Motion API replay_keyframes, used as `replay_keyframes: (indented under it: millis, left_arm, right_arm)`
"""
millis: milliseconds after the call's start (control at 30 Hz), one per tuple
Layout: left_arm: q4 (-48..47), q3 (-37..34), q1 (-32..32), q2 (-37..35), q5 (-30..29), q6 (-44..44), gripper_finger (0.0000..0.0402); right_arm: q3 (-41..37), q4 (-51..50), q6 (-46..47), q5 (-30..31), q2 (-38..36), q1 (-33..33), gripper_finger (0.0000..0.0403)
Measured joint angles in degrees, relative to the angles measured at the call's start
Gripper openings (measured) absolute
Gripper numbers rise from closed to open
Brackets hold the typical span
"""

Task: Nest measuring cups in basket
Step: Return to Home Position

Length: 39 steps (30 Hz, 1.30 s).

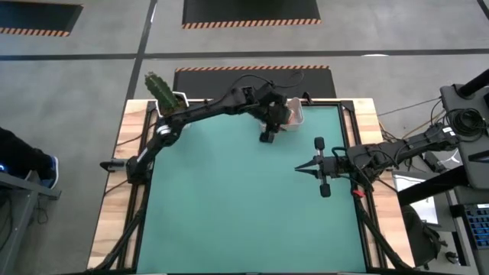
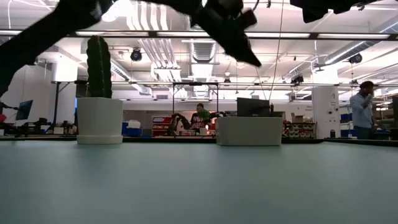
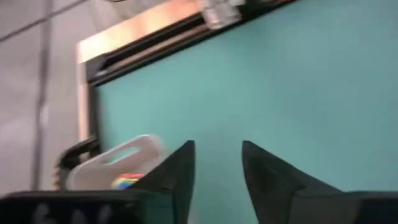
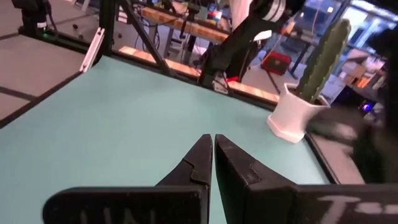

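The white basket (image 1: 295,114) stands at the far edge of the green mat, partly hidden by my left arm; it also shows in the low view (image 2: 249,130). In the left wrist view, coloured measuring cups (image 3: 126,181) lie inside the basket (image 3: 118,163). My left gripper (image 1: 267,136) hangs above the near side of the basket, tilted downward, open and with nothing between its fingers (image 3: 217,168). My right gripper (image 1: 298,169) waits level at the mat's right side, shut and empty (image 4: 213,146).
A cactus in a white pot (image 1: 162,95) stands at the far left corner, also seen in the low view (image 2: 99,118). The green mat (image 1: 244,206) is bare across its middle and near part. People stand in the room beyond the table (image 2: 360,109).
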Motion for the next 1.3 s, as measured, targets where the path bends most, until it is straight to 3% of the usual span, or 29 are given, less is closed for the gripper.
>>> replay_keyframes:
  millis: [133,333,567,767,933,1100,1200,1300]
  left_arm:
    - [-9.01,-0.24,-4.32,-5.03,3.22,1.33,0.0065]
    - [-18.63,-0.54,-13.54,-10.88,2.65,0.43,0.0008]
    - [-21.46,-7.66,-23.63,-16.15,-7.8,-6.9,0.0001]
    - [-8.51,-28.98,-30.66,-27.2,-15.55,-18.12,0.0]
    - [9.62,-51.55,-38.92,-40.26,-28.09,-28.96,0.0]
    - [28.27,-71.26,-48.26,-52.27,-41.75,-30.44,0.0]
    - [35.12,-80.78,-53.2,-59.08,-50.22,-31.35,0.0]
    - [40.73,-88.78,-56.92,-65.68,-54.84,-32.11,0.0]
  right_arm:
    - [-1.9,4.59,-2.44,-0.84,-0.02,-0.06,0.0009]
    - [-4.64,11.45,-6.28,-4.08,0.01,-0.17,0.0009]
    - [-4.84,12.26,-6.46,-4.32,0.0,-0.26,0.0009]
    - [-4.85,12.27,-6.54,-4.34,0.0,-0.26,0.0009]
    - [-5.1,12.31,-6.98,-4.34,0.0,-0.26,0.0009]
    - [-5.42,12.81,-7.49,-4.34,0.02,-0.26,0.0009]
    - [-5.7,12.89,-6.7,-4.34,0.02,-0.26,0.0009]
    - [-6.38,12.87,-5.51,-4.3,0.02,-0.26,0.0009]
